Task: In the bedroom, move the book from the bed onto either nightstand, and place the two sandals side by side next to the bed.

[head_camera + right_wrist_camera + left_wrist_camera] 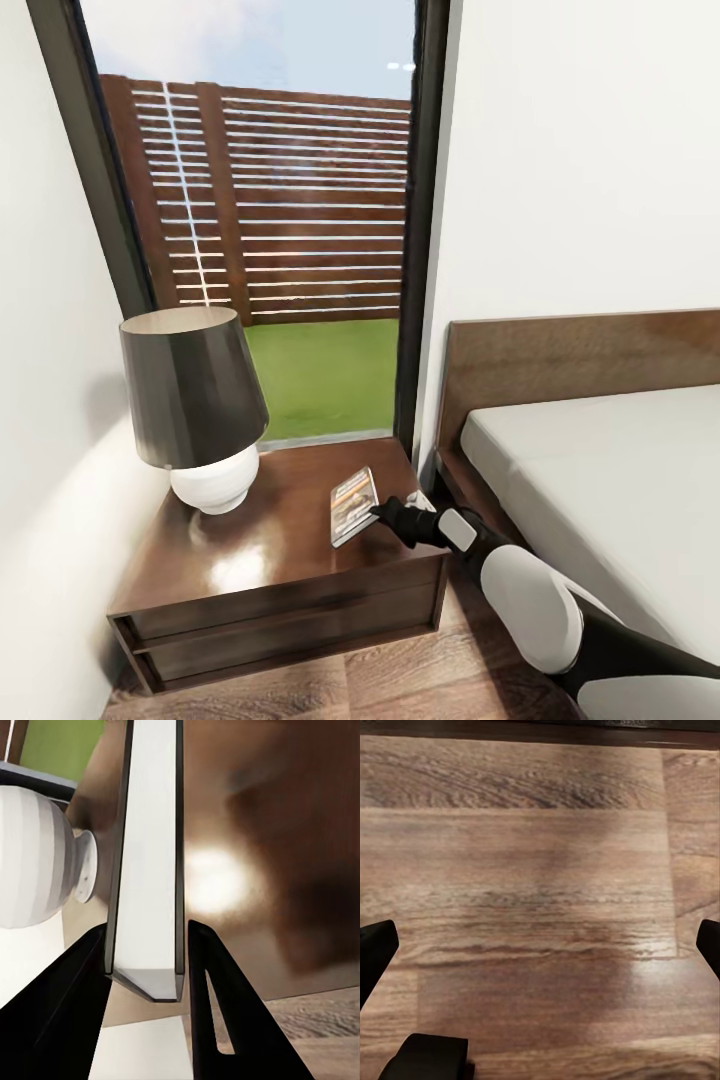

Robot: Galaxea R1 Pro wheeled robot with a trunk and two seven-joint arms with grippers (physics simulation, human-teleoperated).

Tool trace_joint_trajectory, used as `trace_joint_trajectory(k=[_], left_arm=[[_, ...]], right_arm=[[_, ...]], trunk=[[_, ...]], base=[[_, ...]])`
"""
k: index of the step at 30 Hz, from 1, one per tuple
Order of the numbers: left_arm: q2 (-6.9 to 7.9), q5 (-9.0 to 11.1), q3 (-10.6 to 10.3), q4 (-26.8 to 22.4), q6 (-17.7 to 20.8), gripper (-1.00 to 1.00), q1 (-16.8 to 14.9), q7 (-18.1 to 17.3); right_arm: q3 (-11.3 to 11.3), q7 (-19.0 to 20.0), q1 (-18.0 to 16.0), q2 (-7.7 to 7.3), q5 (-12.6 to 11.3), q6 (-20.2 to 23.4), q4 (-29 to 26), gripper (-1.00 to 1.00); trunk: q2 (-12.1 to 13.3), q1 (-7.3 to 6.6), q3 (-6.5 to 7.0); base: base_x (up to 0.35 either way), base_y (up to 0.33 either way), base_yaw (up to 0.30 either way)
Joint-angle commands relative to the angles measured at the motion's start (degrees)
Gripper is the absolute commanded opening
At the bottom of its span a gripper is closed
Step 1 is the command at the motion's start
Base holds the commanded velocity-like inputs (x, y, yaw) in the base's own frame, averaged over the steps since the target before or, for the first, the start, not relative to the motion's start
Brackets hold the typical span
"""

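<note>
On the nightstand [270, 560] the lamp [195, 405] stands toward the back left corner, and the book [352, 506] is held just above it near the right edge. The head view gives the book's cover, its lettering too small to read; the right wrist view gives its white page edge [146, 870] pinched between 2 dark fingers [71, 997]. The right gripper [378, 513] reaches in from the bed [600, 480] side, arm stretched low. The left gripper [540, 945] hangs wide above plank floor [532, 855].
</note>
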Motion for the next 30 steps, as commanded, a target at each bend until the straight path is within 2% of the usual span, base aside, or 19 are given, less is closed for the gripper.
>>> trace_joint_trajectory(k=[1, 13, 30], left_arm=[[0.01, 0.61, -0.08, -0.19, 0.19, 1.0, 0.1, 0.51], [0.01, 0.61, -0.08, -2.81, 0.19, 1.0, 2.05, 0.51], [0.01, 0.61, -0.1, -3.34, 0.24, 1.0, 2.48, 0.51]], right_arm=[[0.14, -0.16, -0.02, 0.02, -0.62, 0.43, -0.13, -1.0], [0.14, -0.3, -0.19, 0.05, -0.62, 0.43, -0.13, -1.0], [0.14, -0.37, -0.34, 0.05, -0.62, 0.43, -0.13, -1.0]], trunk=[[-0.02, -0.01, -0.05], [-0.02, -0.01, -0.05], [-0.02, -0.01, -0.05]], base=[[0.0, 0.0, 0.0], [0.0, 0.0, 0.0], [0.0, 0.0, 0.0]])
